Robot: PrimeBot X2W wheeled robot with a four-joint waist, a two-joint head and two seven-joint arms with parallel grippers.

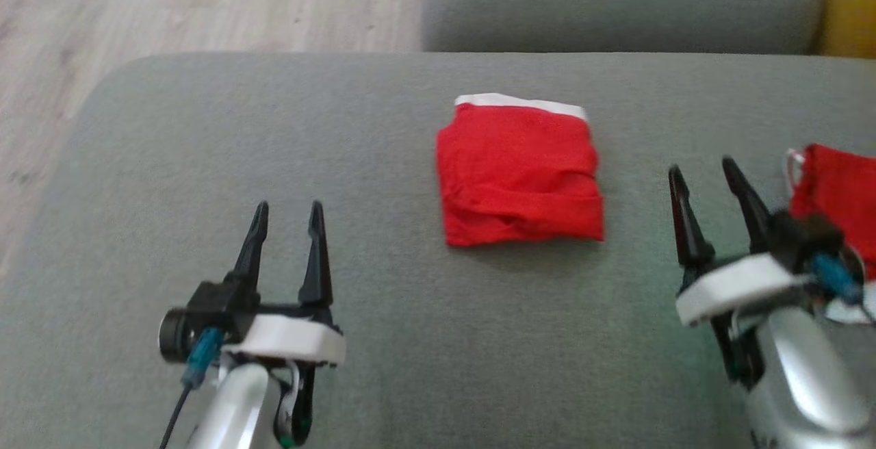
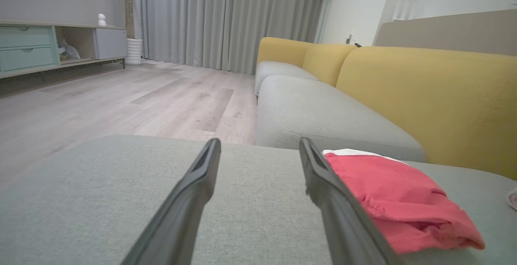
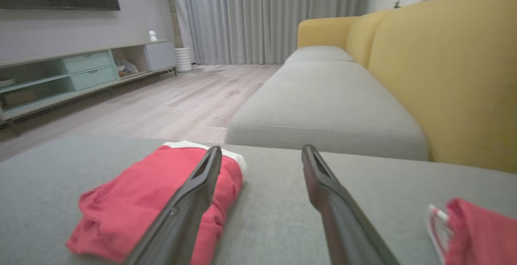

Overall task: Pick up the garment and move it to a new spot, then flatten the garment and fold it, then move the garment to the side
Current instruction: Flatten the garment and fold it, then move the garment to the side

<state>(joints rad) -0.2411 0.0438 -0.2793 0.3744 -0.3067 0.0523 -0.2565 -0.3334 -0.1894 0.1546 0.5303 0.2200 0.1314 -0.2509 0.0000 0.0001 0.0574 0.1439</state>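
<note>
**Both grippers open and empty beside the folded red garment**

I am holding the left gripper low over the grey seat cushion, well to the left of the garment. Its jaws are spread and carrying nothing. The right gripper is hovering near the garment's right edge, likewise released and empty. The garment is lying as a compact red rectangle at mid-cushion, with a white band showing along its far edge and its loose layered hems facing me.

I am judging the fold done and the sideways move pending. Two risks are weighing on the pick. A pinch taking only the top layer would likely be peeling the stack open. Dragging rather than lifting could be letting the woven upholstery catch the bottom layer and skew the fold.

A second red cloth is lying just behind the right wrist, and I cannot tell whether the two are touching. A swing of that arm could be snagging it, or I could be mistaking it for the target.

Surface and room: the cushion is looking soft, so fingers pressed down would probably be sinking in rather than sliding under. A yellow backrest is running along one side. Pale wood floor is lying past the cushion's far edge, with grey curtains and a low cabinet beyond.
</note>
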